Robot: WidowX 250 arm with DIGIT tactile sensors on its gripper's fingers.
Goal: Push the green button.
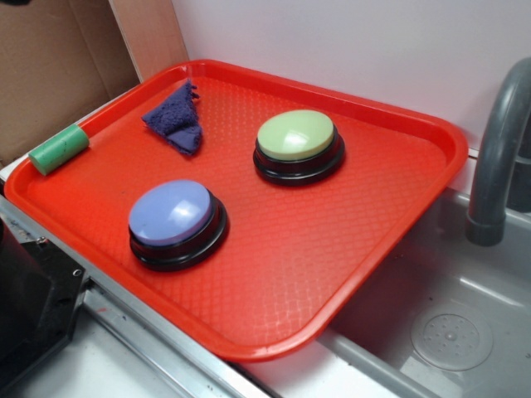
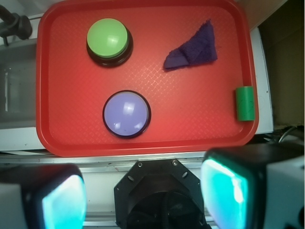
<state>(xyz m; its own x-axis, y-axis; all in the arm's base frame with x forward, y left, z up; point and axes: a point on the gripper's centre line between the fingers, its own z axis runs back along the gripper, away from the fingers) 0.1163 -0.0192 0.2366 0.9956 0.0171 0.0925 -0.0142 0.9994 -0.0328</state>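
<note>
The green button [image 1: 296, 135] is a pale yellow-green dome on a black round base, standing on the red tray [image 1: 382, 215] toward its far side. In the wrist view it [image 2: 107, 38] lies at the upper left. My gripper [image 2: 143, 195] hangs high above the robot base, off the tray's near edge, well away from the button. Its two fingers stand wide apart with nothing between them. The gripper does not show in the exterior view.
A blue-purple domed button [image 1: 172, 215] stands on the tray's near left. A crumpled purple cloth [image 1: 176, 116] lies at the far left. A small dark green cylinder [image 1: 58, 149] rests on the tray's left rim. A grey sink [image 1: 448, 332] with a faucet [image 1: 498, 149] lies to the right.
</note>
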